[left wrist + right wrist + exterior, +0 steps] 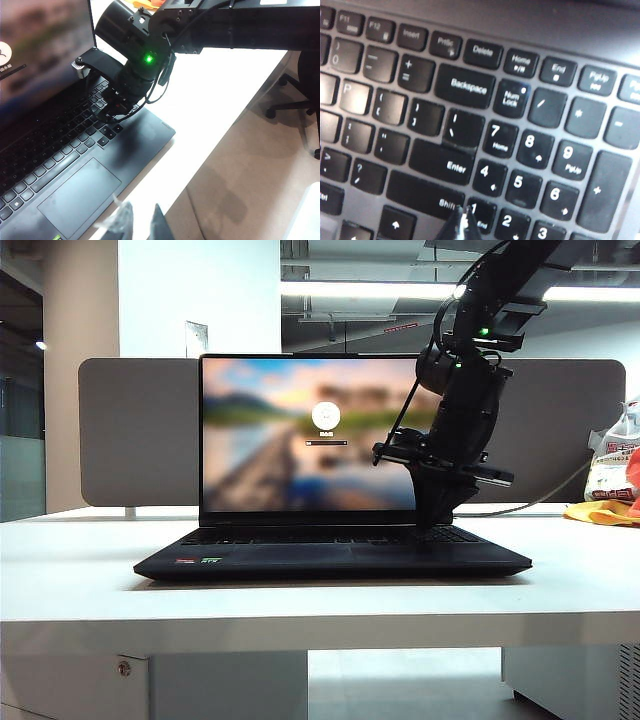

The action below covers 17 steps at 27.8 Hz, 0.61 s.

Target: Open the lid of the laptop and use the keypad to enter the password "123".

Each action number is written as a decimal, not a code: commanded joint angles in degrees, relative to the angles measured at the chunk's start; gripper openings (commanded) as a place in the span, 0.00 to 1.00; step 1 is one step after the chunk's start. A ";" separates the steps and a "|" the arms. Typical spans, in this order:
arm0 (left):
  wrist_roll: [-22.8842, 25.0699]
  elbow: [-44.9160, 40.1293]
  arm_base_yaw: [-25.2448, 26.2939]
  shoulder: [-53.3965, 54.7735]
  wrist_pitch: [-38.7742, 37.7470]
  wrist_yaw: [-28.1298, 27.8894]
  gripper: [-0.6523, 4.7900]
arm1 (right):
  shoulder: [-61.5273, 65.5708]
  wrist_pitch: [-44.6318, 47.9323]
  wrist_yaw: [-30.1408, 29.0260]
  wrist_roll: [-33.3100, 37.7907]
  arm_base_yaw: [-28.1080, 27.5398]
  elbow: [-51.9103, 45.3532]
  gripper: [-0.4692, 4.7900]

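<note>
- Laptop [330, 558]: matte-black, on the white table [80, 580]. Lid [305, 435] upright and open, the screen showing a blurred landscape with a login circle; a grey partition board [135, 430] stands behind it.
- Right gripper [461, 222]: at the end of the right arm [465, 410], which descends over the right end of the keyboard. In the right wrist view the fingertips [455, 225] sit pressed together into a single point, nothing between them, at the "1" key [479, 214]; actual contact cannot be confirmed.
- Keypad [545, 170]: spreads directly ahead of the right gripper; "2" and "3" lie just beside its tip, "4" to "9" further out, with Num Lock [511, 97] lit by a small dot beyond those.
- Left gripper [137, 225]: seen only as two dark fingertips at the edge of the left wrist view, a narrow gap between them and nothing held. It is held high above the level of the table top, well away from the laptop.
- Touchpad [80, 197]: well beyond and below the left gripper, on the side towards the keyboard.
- Containers: a white plastic bag [612, 465] on the table, well apart from both grippers; its contents cannot be made out.
</note>
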 commanded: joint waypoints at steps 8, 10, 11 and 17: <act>0.20 0.02 -0.02 -0.17 0.35 0.11 0.21 | -0.35 0.92 1.68 0.11 -0.07 0.20 0.08; 0.22 0.02 -0.02 -0.17 0.35 0.11 0.21 | -0.35 0.90 1.70 0.13 -0.07 0.15 0.08; 0.22 0.02 -0.02 -0.17 0.35 0.13 0.21 | -0.35 0.74 1.70 0.13 -0.07 0.13 0.08; 0.20 0.09 -0.02 -0.20 0.37 0.31 0.22 | 0.35 -0.17 1.70 0.13 -0.07 0.07 0.08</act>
